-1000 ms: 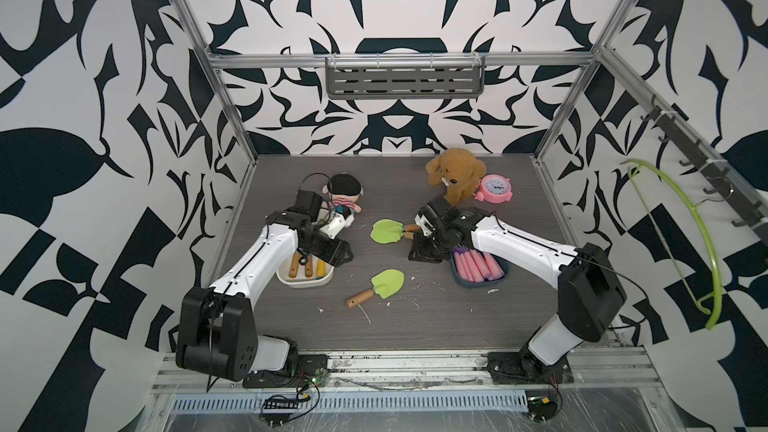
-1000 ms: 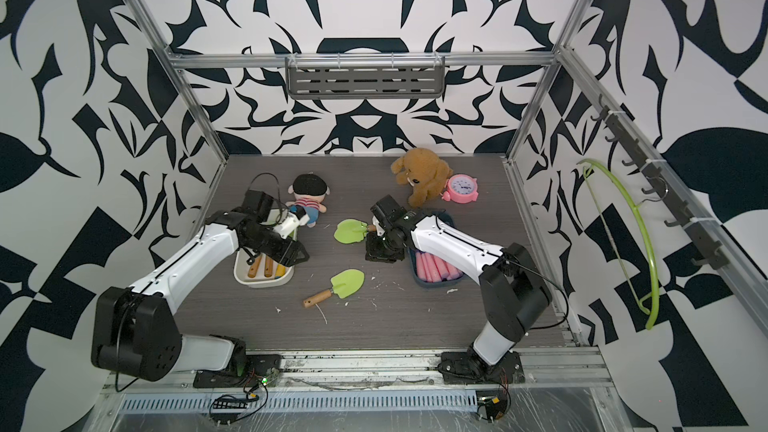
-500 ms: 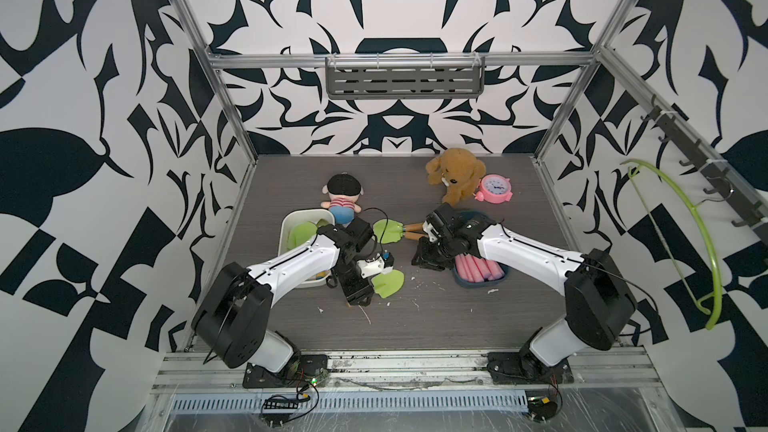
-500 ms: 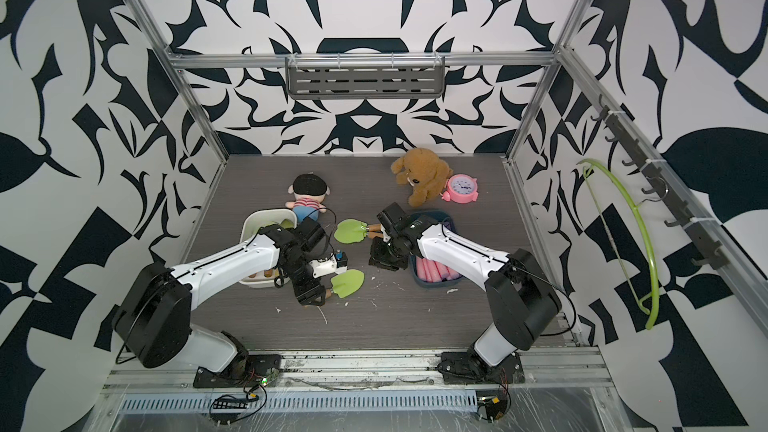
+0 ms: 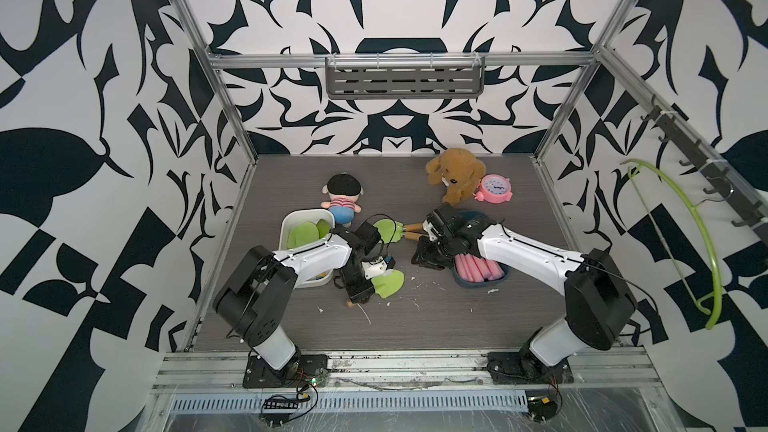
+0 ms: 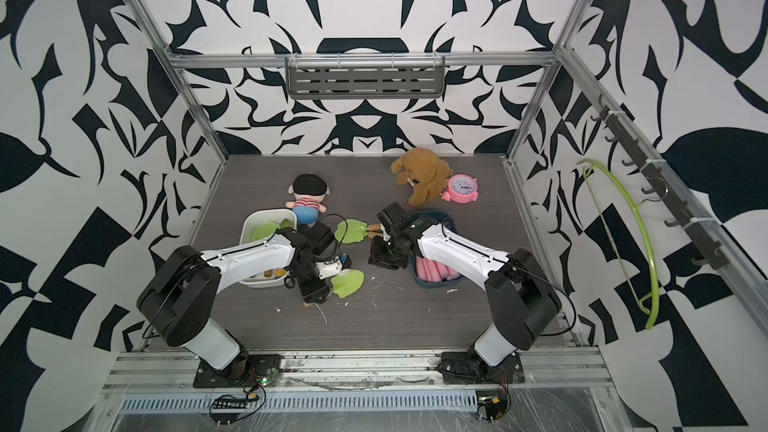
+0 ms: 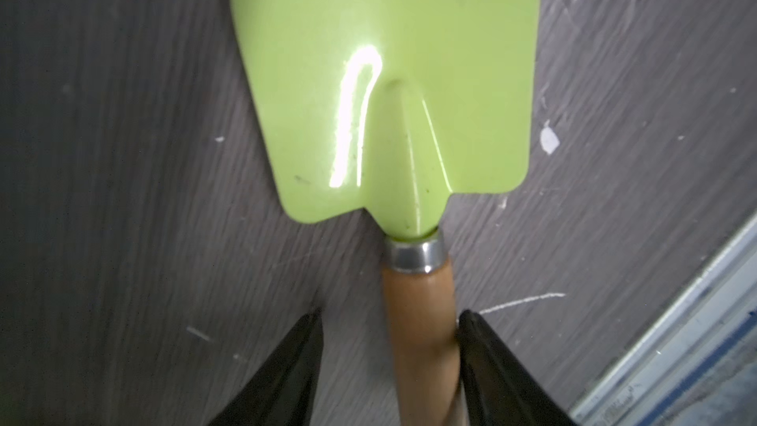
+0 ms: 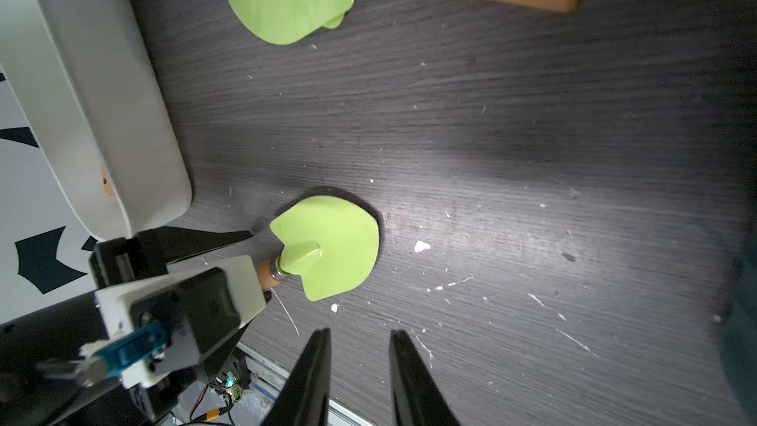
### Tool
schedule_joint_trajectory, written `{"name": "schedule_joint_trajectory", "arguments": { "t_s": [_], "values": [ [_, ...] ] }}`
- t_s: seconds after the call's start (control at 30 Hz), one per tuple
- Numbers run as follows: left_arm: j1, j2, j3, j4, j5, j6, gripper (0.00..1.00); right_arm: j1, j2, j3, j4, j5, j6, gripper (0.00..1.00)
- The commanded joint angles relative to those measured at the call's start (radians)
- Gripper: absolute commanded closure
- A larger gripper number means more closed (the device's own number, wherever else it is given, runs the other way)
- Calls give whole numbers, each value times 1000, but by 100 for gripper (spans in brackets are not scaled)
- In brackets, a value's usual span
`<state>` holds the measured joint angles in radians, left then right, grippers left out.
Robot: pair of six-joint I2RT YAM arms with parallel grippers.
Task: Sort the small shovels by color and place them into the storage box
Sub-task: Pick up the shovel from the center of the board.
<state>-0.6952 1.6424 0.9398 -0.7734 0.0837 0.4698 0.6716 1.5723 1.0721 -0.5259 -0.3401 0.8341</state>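
Shovels (image 5: 305,234) with green blades lie in the far end of the white box (image 5: 291,218) at the left of the surface (image 5: 457,326). A bit of wooden handle shows at the box's near end beside the left arm, and a doll (image 5: 341,197) lies just behind the box. Just right of the box, the left fingers (image 7: 491,366) are down at the surface, set moderately apart on either side of the wooden handle (image 7: 422,321) of a lone green shovel (image 5: 388,283). One finger touches the handle and the other stands clear of it, so nothing is clamped. This shovel lies flat with its blade pointing right. Farther back, two green shovels (image 5: 386,229) lie stacked on the surface, blades toward the white box and wooden handles toward the right arm. The right fingers (image 8: 311,370) are low over bare surface between those handles and the blue box (image 5: 469,285), with a narrow gap between them and nothing in it. They do not touch the surface. Pink handles (image 5: 478,274) lie side by side in the blue box, partly under the right arm. Behind it sits a teddy (image 5: 455,172) with a pink clock (image 5: 495,189) just beside it. A green hanger (image 5: 713,251) hangs on the right wall.
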Motion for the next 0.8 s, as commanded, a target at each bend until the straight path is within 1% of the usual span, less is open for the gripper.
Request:
{"name": "schedule_joint_trajectory", "arguments": {
  "t_s": [0.0,0.1,0.3,0.4,0.43,0.5,0.57,0.67,0.77],
  "values": [
    [-6,22,0,26,-42,-6,46,-7,-17,9,-5,22,-17,70],
    [-7,23,-6,49,-75,-18,54,-9,-28,0,-4,34,-19,70],
    [-7,-4,-13,71,-92,-20,79,-9,-68,-20,34,69,-27,70],
    [-6,-34,-15,85,-95,2,95,-9,-113,-42,84,129,-19,71],
    [-5,-49,-14,97,-104,17,98,-9,-132,-49,113,148,-10,71],
    [-2,-76,2,118,-121,25,100,-9,-162,-58,160,186,0,71],
    [6,-107,32,144,-115,-15,100,-7,-185,-63,210,216,13,71],
    [19,-140,90,187,-104,-147,100,1,-207,-76,295,258,43,70],
    [36,-134,143,192,-108,-251,100,20,-212,-85,376,288,55,68]
  ]
}}
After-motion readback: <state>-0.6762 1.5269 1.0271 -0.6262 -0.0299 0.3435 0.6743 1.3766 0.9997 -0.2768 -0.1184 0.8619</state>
